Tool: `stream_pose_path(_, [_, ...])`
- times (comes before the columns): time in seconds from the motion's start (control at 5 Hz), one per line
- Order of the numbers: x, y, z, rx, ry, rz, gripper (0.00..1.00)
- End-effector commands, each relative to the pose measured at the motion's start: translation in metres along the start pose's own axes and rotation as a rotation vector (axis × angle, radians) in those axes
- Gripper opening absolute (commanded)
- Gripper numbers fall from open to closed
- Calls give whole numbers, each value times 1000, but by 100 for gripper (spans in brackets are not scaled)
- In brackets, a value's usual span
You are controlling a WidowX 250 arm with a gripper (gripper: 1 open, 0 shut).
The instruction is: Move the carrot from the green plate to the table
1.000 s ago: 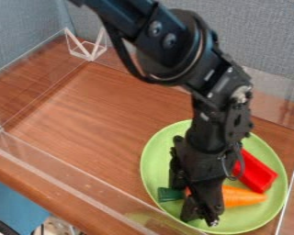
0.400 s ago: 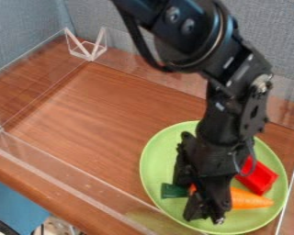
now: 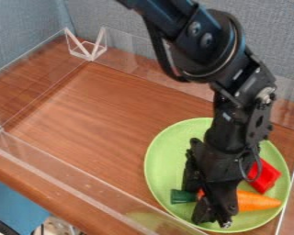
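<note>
Carrot (image 3: 256, 201) at gripper's (image 3: 206, 200) tips, jutting either side; opening, grip can't be told.

This looks like a robotics lab or a test bench: a jointed black robot arm (image 3: 223, 64) reaches in from the top over a reddish-brown wood-grain tabletop (image 3: 107, 115). Clear acrylic walls (image 3: 82, 174) edge that surface along its near and far sides, and a white angular wire-like bracket (image 3: 85, 44) stands at the far left corner. Grey-blue panels with a speckled, fabric-like face (image 3: 27, 32) rise behind, like office partitions. On the right, a toy carrot (image 3: 257, 201) and a red block (image 3: 270, 174) share a light-green plate (image 3: 168, 156), more like test props than a meal.
</note>
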State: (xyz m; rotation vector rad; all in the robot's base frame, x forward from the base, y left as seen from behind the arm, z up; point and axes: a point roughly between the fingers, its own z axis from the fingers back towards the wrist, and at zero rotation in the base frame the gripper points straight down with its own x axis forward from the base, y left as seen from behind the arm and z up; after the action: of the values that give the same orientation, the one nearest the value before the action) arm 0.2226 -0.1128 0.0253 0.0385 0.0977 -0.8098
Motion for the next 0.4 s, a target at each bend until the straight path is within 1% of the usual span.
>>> stream_pose_path(0.0, [-2,9,15,41,-25,-1,0])
stream_pose_path(0.2, [-9,13,25,78,-19,-3,0])
